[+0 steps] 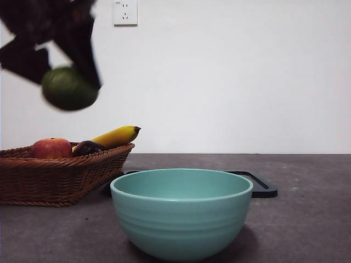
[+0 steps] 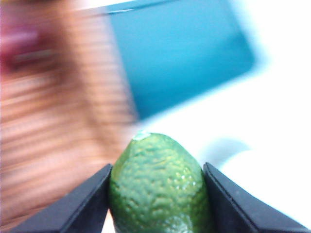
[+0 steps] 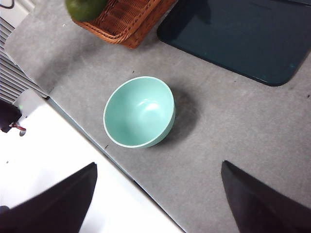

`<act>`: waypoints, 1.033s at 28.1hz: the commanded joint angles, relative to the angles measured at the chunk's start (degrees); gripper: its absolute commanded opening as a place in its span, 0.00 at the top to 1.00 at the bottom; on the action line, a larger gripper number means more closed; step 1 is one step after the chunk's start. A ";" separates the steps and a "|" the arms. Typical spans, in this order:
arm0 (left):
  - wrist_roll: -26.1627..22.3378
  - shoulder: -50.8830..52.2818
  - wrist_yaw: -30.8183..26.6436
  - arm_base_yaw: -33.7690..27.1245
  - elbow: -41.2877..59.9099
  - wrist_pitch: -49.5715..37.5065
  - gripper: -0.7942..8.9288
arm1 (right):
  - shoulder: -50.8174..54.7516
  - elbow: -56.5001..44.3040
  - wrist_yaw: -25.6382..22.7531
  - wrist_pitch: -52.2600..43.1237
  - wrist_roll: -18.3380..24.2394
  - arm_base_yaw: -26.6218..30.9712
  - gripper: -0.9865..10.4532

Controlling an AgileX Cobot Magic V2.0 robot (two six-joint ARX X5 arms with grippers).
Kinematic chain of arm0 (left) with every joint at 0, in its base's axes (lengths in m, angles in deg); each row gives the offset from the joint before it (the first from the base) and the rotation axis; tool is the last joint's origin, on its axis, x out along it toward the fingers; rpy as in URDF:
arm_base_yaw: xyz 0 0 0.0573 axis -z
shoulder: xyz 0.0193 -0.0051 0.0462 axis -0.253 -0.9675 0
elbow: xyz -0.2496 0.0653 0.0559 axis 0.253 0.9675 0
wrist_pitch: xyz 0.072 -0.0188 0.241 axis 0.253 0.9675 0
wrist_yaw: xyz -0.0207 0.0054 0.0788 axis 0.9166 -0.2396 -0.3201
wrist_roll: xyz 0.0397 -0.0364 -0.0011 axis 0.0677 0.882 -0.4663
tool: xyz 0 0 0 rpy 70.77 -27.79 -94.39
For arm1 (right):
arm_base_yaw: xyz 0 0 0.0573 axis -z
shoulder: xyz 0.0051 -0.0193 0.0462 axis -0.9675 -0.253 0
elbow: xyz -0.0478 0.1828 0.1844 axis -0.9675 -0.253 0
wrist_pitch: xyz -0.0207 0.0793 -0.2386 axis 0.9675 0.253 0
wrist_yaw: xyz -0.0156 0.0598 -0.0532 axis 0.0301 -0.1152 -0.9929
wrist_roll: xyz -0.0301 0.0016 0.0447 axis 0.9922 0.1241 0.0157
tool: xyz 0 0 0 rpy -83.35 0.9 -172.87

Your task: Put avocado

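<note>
The olive-green avocado (image 1: 69,88) hangs high at the upper left of the front view, above the wicker basket (image 1: 60,175). My left gripper (image 2: 156,194) is shut on the avocado (image 2: 159,187), one black jaw on each side of it; in the front view the left gripper (image 1: 68,82) is dark and blurred. The avocado also shows at an edge of the right wrist view (image 3: 85,8). My right gripper (image 3: 158,194) is open and empty, high above the table off to the side of the teal bowl (image 3: 139,112).
The teal bowl (image 1: 182,211) stands at the front centre. The basket holds a red apple (image 1: 51,148), a dark plum (image 1: 88,147) and a banana (image 1: 116,136). A dark flat tray (image 3: 243,36) lies behind the bowl; its edge shows in the front view (image 1: 262,186).
</note>
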State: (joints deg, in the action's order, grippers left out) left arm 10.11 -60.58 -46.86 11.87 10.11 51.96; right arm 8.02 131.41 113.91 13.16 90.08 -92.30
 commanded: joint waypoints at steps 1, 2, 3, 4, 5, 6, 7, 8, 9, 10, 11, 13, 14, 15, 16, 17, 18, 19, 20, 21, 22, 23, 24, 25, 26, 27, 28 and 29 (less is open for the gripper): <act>1.31 0.28 1.68 4.11 -1.11 -0.39 0.67 | -0.42 1.01 0.00 -0.57 -0.22 -0.33 0.56; 1.68 0.26 1.70 5.77 -1.11 -0.57 0.67 | -0.42 1.01 0.00 -0.57 -0.22 -0.33 0.56; 1.66 0.09 1.70 7.39 -1.11 -0.72 0.67 | -0.42 1.01 0.00 -0.57 -0.22 -0.33 0.56; 1.70 -0.26 1.70 8.76 -1.11 -0.98 0.67 | -0.42 1.01 0.00 -0.57 -0.22 -0.33 0.56; 1.84 -0.68 1.66 10.38 -1.09 -1.38 0.67 | -0.42 1.01 0.00 -0.57 -0.22 -0.33 0.56; 1.86 -1.14 1.66 11.65 -1.09 -1.84 0.67 | -0.42 1.01 0.00 -0.57 -0.22 -0.33 0.56; 1.88 -1.84 1.64 13.22 -1.09 -2.49 0.67 | -0.42 1.01 0.00 -0.57 -0.22 -0.33 0.56; 1.88 -2.64 1.62 14.73 -1.09 -3.21 0.67 | -0.42 1.01 0.00 -0.57 -0.22 -0.33 0.56; 2.05 -3.61 1.62 16.04 -1.09 -3.89 0.67 | -0.44 1.01 0.00 -0.57 -0.22 -0.33 0.56; 2.03 -4.44 1.60 17.07 -1.09 -4.55 0.67 | -0.42 1.01 0.00 -0.57 -0.22 -0.33 0.56; 2.03 -5.51 1.57 18.10 -1.09 -5.18 0.67 | -0.42 1.01 0.00 -0.57 -0.22 -0.33 0.56; 2.01 -7.80 1.46 19.78 -1.09 -6.36 0.67 | -0.42 1.01 0.00 -0.57 -0.22 -0.33 0.56; 1.99 -9.09 1.33 20.57 -1.09 -6.91 0.67 | -0.42 1.01 0.00 -0.55 -0.22 -0.33 0.56; 1.99 -10.43 1.18 21.22 -1.09 -7.56 0.67 | -0.42 1.01 0.00 -0.55 -0.22 -0.33 0.56; 1.99 -12.33 1.05 22.05 -1.09 -8.48 0.67 | -0.42 1.01 0.00 -0.55 -0.22 -0.33 0.56; 1.99 -14.12 0.87 22.80 -1.09 -9.40 0.67 | -0.42 1.01 0.00 -0.55 -0.22 -0.33 0.56; 1.99 -15.82 0.59 23.41 -1.09 -10.29 0.67 | -0.42 1.01 0.00 -0.55 -0.22 -0.33 0.56; 1.99 -17.38 -0.17 24.00 -1.09 -11.10 0.67 | -0.42 1.01 0.00 -0.55 -0.22 -0.33 0.56; 1.84 -18.67 -0.96 24.52 -1.09 -11.58 0.67 | -0.42 1.01 0.00 -0.55 -0.22 -0.33 0.56; 1.68 -19.80 -1.81 25.03 -1.09 -11.96 0.67 | -0.42 1.01 0.00 -0.55 -0.20 -0.33 0.56; 1.55 -20.76 -2.62 25.49 -1.09 -12.22 0.67 | -0.42 1.01 0.00 -0.55 -0.20 -0.33 0.56; 1.53 -21.51 -3.67 25.86 -1.09 -12.35 0.67 | -0.42 1.01 0.02 -0.55 -0.20 -0.33 0.56; 1.29 -22.12 -4.48 26.12 -1.09 -12.35 0.67 | -0.42 1.01 0.00 -0.55 -0.20 -0.33 0.56; 1.05 -22.69 -5.09 26.38 -1.09 -12.35 0.67 | -0.42 1.01 0.00 -0.55 -0.20 -0.33 0.56; 0.61 -23.04 -5.29 26.62 -1.09 -12.35 0.67 | -0.42 1.01 0.00 -0.55 -0.20 -0.35 0.56; 0.39 -23.34 -5.29 26.82 -1.09 -12.35 0.67 | -0.42 1.01 0.00 -0.55 -0.20 -0.33 0.56; 0.39 -23.56 -5.29 27.04 -1.09 -12.33 0.67 | -0.42 1.01 0.00 -0.55 -0.20 -0.33 0.56; 0.35 -23.65 -5.29 27.30 -1.09 -12.26 0.66 | -0.42 1.01 0.02 -0.55 -0.20 -0.33 0.56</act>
State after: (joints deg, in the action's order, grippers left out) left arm 11.48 -83.08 -52.02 38.45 10.05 40.25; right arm 8.02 131.41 113.91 13.16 90.08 -92.27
